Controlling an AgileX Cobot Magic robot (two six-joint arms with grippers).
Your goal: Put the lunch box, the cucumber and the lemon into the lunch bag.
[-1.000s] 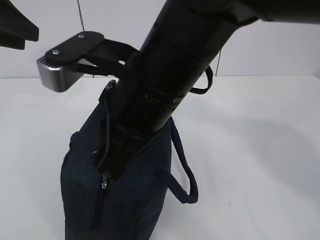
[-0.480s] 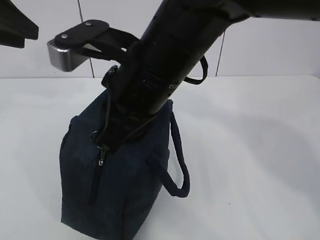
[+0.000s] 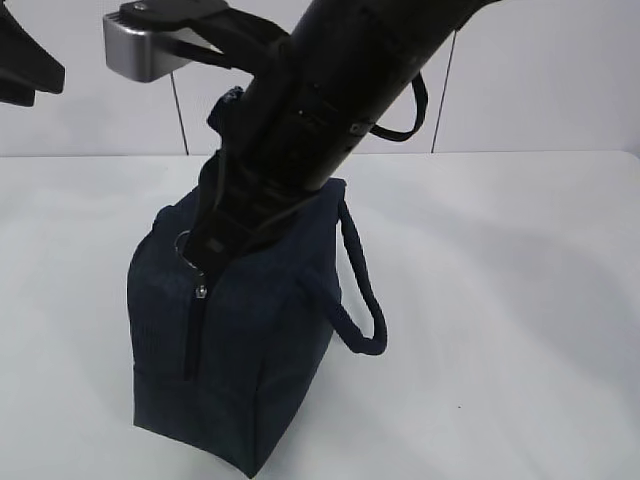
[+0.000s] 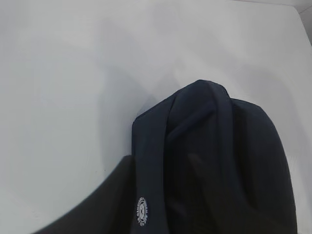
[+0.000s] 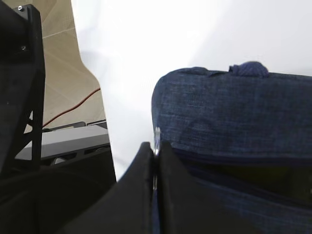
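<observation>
While the lunch bag (image 3: 235, 340) stands upright on the white counter (image 3: 500, 300), towards the near left, its zipper runs down the near end panel with the silver ring pull (image 3: 186, 248) up at the top corner. In the right wrist view the right gripper (image 5: 155, 161) is pinched closed on that ring, its two dark fingers pressed together with a sliver of metal between them, and a dark gap shows in the fabric just beyond.

We judge the step to be working the zipper, so we want the pull to follow the line of the teeth, not lift away from the bag and tip it. One strap handle (image 3: 360, 290) hangs loose on the right side; the other (image 3: 405, 110) is raised behind the arm. The left wrist view shows the dark top of the bag below against the white counter; the left gripper is part open in the air, holding nothing. The lunch box, cucumber and lemon are not visible.
</observation>
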